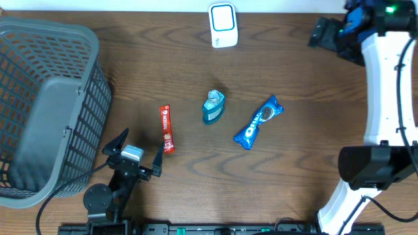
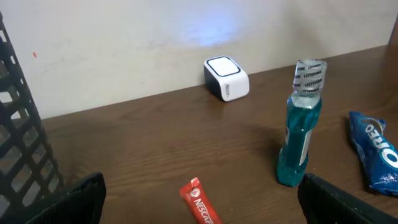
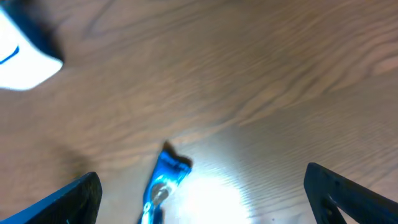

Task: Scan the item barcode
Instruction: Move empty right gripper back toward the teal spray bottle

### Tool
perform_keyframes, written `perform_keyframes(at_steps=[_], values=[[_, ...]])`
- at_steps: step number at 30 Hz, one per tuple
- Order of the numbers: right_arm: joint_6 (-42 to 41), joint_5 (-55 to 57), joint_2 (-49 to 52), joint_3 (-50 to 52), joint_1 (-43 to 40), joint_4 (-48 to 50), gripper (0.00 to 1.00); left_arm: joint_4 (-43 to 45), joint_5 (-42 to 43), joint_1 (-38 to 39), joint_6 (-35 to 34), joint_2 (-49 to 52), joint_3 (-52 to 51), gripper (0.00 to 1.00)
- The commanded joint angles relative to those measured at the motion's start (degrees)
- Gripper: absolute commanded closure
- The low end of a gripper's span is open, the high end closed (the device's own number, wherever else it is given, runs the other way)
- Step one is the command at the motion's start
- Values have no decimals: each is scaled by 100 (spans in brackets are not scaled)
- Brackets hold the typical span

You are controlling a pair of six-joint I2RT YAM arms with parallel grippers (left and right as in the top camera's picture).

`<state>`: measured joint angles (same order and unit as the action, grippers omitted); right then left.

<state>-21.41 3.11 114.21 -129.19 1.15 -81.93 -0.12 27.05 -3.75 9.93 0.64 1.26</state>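
Above the table, left gripper (image 1: 138, 149) and right gripper (image 3: 202, 190) gape empty; a careless reach could topple the upright mouthwash bottle (image 1: 213, 108).

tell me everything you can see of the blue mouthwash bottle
The bottle is slim clear plastic, filled with teal liquid almost to the neck, its cap under a printed seal. It stands upright on the wooden table, between the red stick pack and the blue Oreo pack, touching neither. Nothing grips it.
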Motion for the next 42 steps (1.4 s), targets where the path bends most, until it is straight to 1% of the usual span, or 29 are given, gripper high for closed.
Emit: perform_keyframes(at_steps=[1,4,7,13,23,28,35,38,42], values=[[131,-68,-33,-48,339,-68,1,-203,-299,-20,-575,4,-101,2],[63,-68,-33,-48,579,-173,1,-203,-595,-20,-1084,4,-101,2],[-116,-70,-31,-48,780,-354,1,-203,-616,-20,-1255,4,-101,2],[-129,-70,-31,-48,1062,-472,1,-210,-859,-20,-1672,4,-101,2],[-129,-68,-33,-48,1220,-531,1,-238,-850,-20,-1668,35,-101,2],[-129,-70,-31,-48,1259,-754,1,-238,-850,-20,-1668,35,-101,2],[-131,-221,-31,-46,1558,-780,1,-240,-852,81,-1668,-55,-101,2],[-417,-221,-31,-39,1707,-791,1,-240,-850,258,-1668,-55,-101,2],[-994,-223,-31,-11,1867,-831,1,-240,-850,588,-1668,-55,-101,1]])
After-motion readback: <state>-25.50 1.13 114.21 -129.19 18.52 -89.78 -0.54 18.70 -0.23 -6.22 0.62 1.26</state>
